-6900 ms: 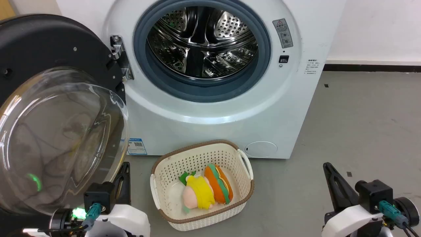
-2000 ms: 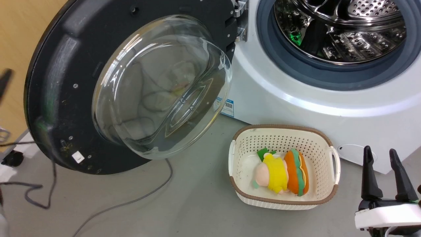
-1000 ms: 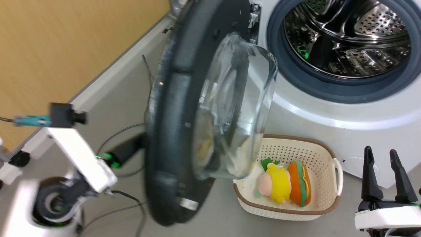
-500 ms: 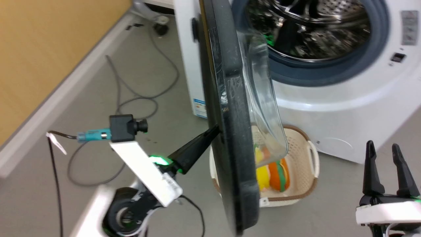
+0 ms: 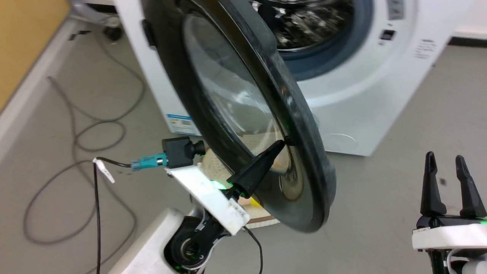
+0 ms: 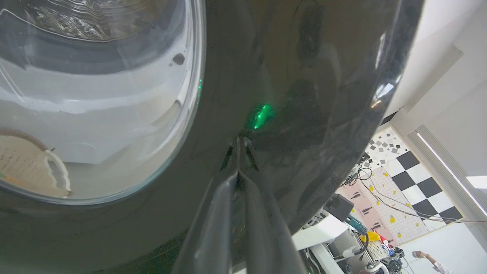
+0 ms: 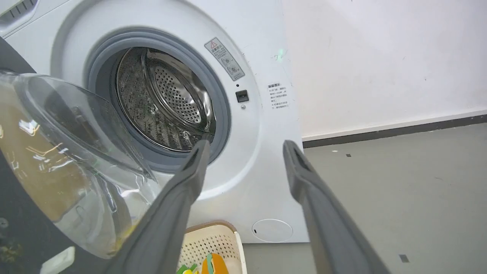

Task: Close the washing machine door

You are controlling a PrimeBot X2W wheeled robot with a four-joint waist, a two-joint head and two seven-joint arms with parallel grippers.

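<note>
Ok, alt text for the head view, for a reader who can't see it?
The left gripper, fingers together, presses its tip against the outer face of the washing machine door, which stands partway open in front of the white washing machine. The right gripper is open at the lower right, touching nothing.

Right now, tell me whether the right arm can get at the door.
Probably yes. The right gripper stands open beside the door, with bare floor between them. The left gripper touches the door's outer face, fingers shut.
</note>
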